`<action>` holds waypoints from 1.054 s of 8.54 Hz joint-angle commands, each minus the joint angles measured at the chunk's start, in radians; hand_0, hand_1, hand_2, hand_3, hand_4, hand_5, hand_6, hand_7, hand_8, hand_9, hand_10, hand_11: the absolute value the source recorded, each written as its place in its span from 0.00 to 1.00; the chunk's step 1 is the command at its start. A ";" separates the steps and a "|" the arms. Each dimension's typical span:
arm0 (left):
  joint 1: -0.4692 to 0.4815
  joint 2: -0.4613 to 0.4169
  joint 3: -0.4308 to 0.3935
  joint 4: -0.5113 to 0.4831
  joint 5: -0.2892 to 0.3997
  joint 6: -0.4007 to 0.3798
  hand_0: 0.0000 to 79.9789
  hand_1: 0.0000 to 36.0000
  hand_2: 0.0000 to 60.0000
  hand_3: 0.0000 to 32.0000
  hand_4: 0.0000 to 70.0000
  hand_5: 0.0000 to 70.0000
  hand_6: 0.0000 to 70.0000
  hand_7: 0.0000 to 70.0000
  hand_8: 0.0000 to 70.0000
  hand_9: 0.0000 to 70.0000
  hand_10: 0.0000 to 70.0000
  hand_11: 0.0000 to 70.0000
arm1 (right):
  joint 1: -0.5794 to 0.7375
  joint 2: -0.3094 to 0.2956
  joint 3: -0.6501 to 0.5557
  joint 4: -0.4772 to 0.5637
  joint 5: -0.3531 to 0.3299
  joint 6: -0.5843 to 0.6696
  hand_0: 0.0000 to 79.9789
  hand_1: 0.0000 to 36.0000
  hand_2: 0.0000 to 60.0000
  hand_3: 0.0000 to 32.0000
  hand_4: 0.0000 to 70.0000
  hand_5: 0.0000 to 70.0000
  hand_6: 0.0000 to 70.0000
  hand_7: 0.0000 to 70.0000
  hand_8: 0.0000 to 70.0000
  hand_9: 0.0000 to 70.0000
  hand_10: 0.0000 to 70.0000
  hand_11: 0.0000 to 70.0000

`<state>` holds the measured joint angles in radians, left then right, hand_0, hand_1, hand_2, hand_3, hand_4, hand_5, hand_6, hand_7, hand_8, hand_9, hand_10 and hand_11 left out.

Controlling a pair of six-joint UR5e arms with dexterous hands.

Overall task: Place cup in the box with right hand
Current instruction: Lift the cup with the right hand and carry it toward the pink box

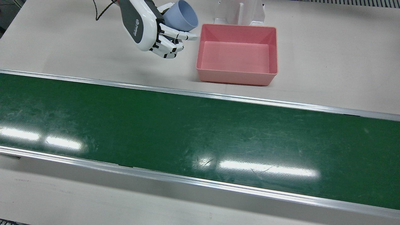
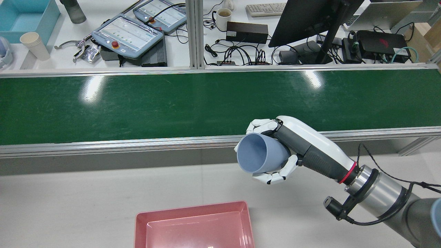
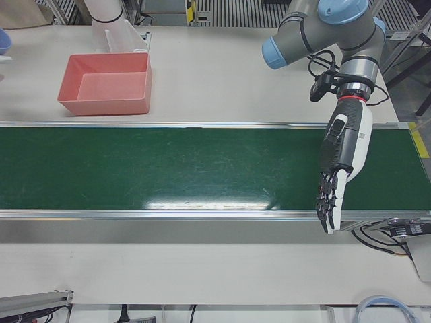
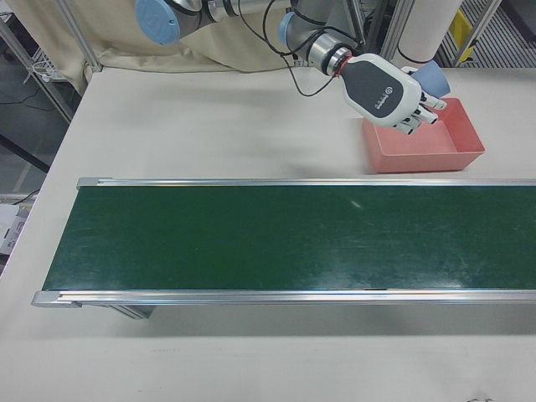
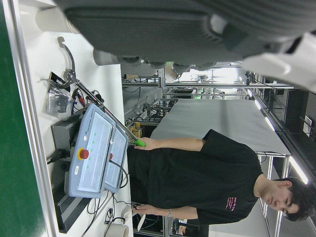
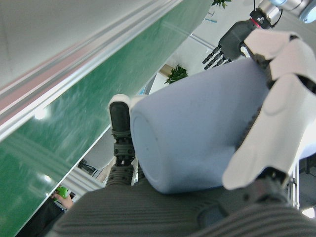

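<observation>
While the right hand (image 2: 275, 151) wraps its fingers (image 2: 272, 178) around the pale blue cup (image 2: 258, 155), the cup hangs in the air on its side, its open mouth turned toward the pink box (image 2: 193, 227) in the rear view. In the front view the cup sits just beside the box's far left corner, not yet over the opening. It looks like thin, smooth plastic: light, fairly stiff, probably a little slippery against the hard finger shells, and apt to flex if squeezed at the rim. The grip around the body, toward the base, seems the sound place to hold it. The box stands empty on the pale worktop (image 1: 328, 47), beside the green conveyor belt (image 1: 200, 140). The left hand (image 3: 337, 175) hangs over the belt's far end, fingers straight and apart, holding nothing.
</observation>
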<state>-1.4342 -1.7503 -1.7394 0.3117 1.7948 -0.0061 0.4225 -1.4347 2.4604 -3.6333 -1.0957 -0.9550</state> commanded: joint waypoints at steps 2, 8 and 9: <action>0.000 0.000 0.000 0.000 0.000 0.000 0.00 0.00 0.00 0.00 0.00 0.00 0.00 0.00 0.00 0.00 0.00 0.00 | -0.247 0.034 -0.012 0.004 0.121 -0.084 0.60 0.71 0.75 0.00 0.00 0.11 0.16 0.58 0.20 0.38 0.07 0.13; 0.001 0.000 0.001 -0.002 0.000 0.000 0.00 0.00 0.00 0.00 0.00 0.00 0.00 0.00 0.00 0.00 0.00 0.00 | -0.275 0.034 -0.020 0.005 0.122 -0.082 0.60 0.60 0.35 0.00 0.00 0.07 0.04 0.09 0.00 0.00 0.00 0.00; 0.000 0.000 0.003 -0.002 0.000 0.000 0.00 0.00 0.00 0.00 0.00 0.00 0.00 0.00 0.00 0.00 0.00 0.00 | -0.278 0.034 -0.021 0.007 0.122 -0.082 0.60 0.57 0.34 0.00 0.00 0.07 0.04 0.12 0.00 0.00 0.00 0.00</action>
<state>-1.4338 -1.7503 -1.7381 0.3104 1.7948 -0.0061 0.1504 -1.4005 2.4404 -3.6289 -0.9742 -1.0370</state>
